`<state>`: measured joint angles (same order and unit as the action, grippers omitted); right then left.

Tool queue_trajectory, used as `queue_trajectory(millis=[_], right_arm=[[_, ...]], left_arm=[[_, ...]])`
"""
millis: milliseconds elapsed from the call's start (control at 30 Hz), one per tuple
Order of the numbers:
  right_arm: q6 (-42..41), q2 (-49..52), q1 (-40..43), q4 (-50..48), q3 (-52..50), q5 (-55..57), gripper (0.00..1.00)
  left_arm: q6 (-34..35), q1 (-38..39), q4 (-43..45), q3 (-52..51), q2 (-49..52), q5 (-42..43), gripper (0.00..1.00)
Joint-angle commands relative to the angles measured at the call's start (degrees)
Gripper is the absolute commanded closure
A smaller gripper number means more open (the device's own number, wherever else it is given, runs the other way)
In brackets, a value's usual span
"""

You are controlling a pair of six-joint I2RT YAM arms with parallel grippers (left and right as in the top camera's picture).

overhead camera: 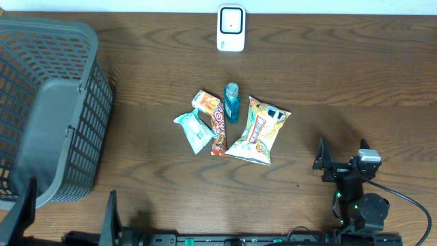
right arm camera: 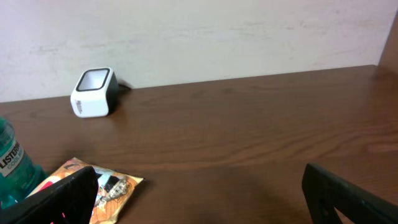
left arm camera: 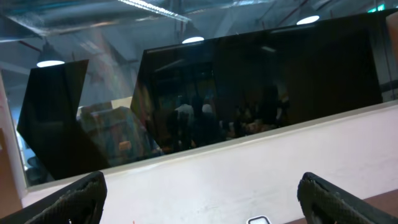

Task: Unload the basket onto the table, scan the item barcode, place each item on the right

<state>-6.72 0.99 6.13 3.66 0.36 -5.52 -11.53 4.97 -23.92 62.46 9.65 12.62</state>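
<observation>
Plainly, the opening step is in hand: nothing is lifted yet, and an item has to be chosen and grasped.

At the left edge of the counter [overhead camera: 136,55] a grey mesh basket [overhead camera: 48,102] is seen, with no goods visible inside. Near the front left corner the left pincer [overhead camera: 68,208] is held wide with nothing between its fingers. Its wrist view is tilted up at the wall and dark panes, so no item is shown there.

At the middle of the counter the items are gathered in a close cluster:
- a pale blue packet [overhead camera: 194,130]
- an orange packet [overhead camera: 206,102]
- a red-and-white bar [overhead camera: 218,126]
- a blue bottle [overhead camera: 231,102] standing upright
- a yellow snack bag [overhead camera: 259,130]

No barcode can be made out on any of them. The white scanner [overhead camera: 231,29] is set at the far edge, in line with the bottle and well apart from the cluster.

Near the front right corner the right pincer [overhead camera: 341,152] is likewise spread wide and empty, well above the counter and pointed towards the far edge.

The snack bag is judged the nearest target. For the next move, that pincer has to be brought left over the bag and closed on a free edge without the bottle being nudged. The printed code must then be found and turned towards the scanner's window.
</observation>
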Motion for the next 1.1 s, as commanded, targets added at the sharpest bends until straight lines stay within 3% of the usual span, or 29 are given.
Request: queue_trajectory(millis=[0, 200, 633, 767, 1067], right_arm=[[0.6, -0.2, -0.1, 0.2, 0.0, 0.0, 0.01], [-1.0, -0.2, -0.1, 0.2, 0.0, -0.8, 0.01], [-31.9, -0.2, -0.1, 0.1, 0.0, -1.8, 0.01], [-40.2, -0.2, -0.1, -0.3, 0.0, -8.2, 0.01], [-40.2, -0.2, -0.1, -1.0, 0.0, -35.3, 0.01]], left_arm=[[2.3, -2.9, -1.3, 0.3, -3.1, 3.1, 0.02], [2.9, -3.7, -3.1, -1.4, -8.7, 3.5, 0.02], [2.8, -2.0, -3.0, -1.6, -9.5, 3.3, 0.02], [-2.3, -2.0, 1.5, -1.6, -9.5, 2.8, 0.02], [-4.7, -2.1, 7.3, -1.6, -9.3, 0.6, 0.02]])
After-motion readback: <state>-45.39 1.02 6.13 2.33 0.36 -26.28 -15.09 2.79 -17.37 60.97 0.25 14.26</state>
